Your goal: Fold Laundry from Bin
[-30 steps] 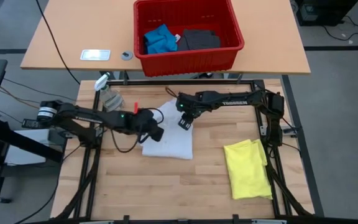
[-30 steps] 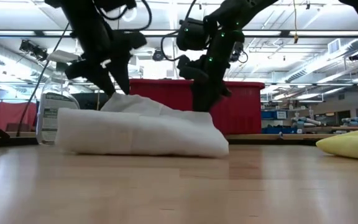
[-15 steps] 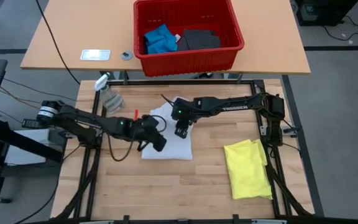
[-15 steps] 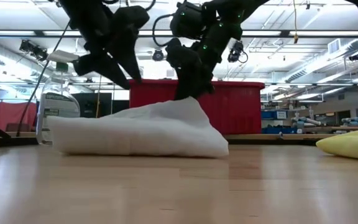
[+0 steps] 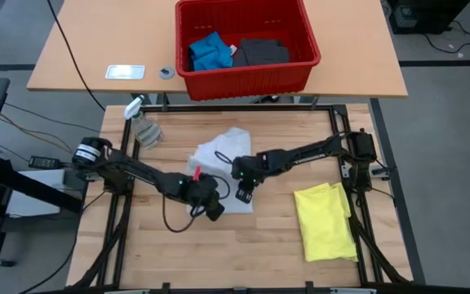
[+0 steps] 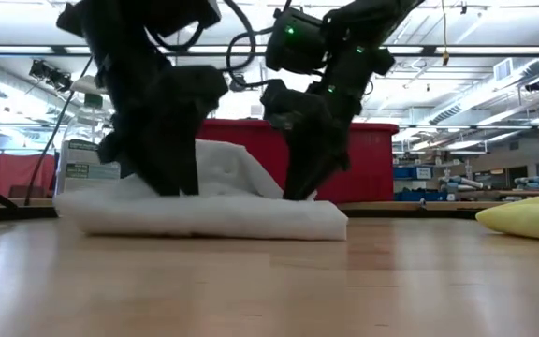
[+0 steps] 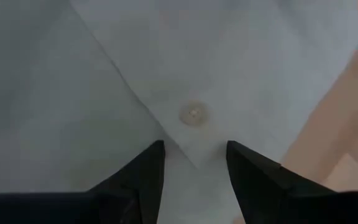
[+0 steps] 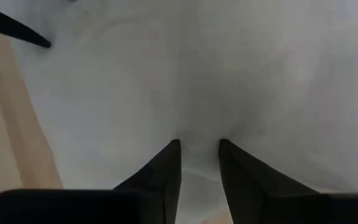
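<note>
The white shirt lies bunched on the wooden table, a little left of its middle. Both grippers stand at its near edge, pointing steeply down: my left gripper at the left and my right gripper beside it, each part open over white cloth. The low view shows the shirt as a flat layer in front with a hump behind. The yellow T-shirt lies folded at the right. The red bin stands on the tan table beyond, holding a blue piece and a dark grey piece. My left gripper is part open over the white shirt, its two fingers apart at a pointed corner of a cloth layer, just below a small button. The fingers come from above, slanting down. The cloth lies low on the table under them. My right gripper is part open over a gathered fold of the white shirt, its two fingers apart, near the shirt's near edge. The fingers slant down from above. How many layers it has, I cannot tell. The cloth rests on the table.
A clear spray bottle stands at the wooden table's far left. A flat device and a small round thing lie on the tan table left of the bin. Bare wood shows near the front edge.
Both grippers have moved from the shirt's far side toward the table's near edge and down, part open over the shirt. The cloth rose to a peak under the right gripper midway. It now lies low at the near edge, with a hump behind.
</note>
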Robot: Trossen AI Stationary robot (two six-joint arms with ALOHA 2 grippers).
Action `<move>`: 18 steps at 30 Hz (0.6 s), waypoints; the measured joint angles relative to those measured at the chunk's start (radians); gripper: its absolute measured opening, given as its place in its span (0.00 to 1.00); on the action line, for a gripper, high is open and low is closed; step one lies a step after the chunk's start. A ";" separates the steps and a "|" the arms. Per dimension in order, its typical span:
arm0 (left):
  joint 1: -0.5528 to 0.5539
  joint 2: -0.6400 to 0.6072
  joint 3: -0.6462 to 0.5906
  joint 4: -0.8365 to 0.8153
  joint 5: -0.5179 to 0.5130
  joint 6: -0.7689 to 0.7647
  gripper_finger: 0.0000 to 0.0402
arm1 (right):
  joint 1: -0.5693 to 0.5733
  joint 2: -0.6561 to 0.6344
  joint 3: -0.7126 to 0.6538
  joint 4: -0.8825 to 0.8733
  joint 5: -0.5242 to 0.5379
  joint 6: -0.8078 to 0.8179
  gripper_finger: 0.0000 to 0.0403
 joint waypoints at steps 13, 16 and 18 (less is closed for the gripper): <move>-0.174 0.060 0.000 0.240 0.070 -0.132 0.44 | 0.195 -0.007 -0.159 0.146 -0.099 0.322 0.23; -0.212 0.059 0.000 0.289 0.069 -0.160 0.44 | 0.256 -0.007 -0.162 0.150 -0.100 0.402 0.22; -0.235 0.058 0.000 0.313 0.069 -0.171 0.44 | 0.294 -0.005 -0.163 0.177 -0.098 0.458 0.22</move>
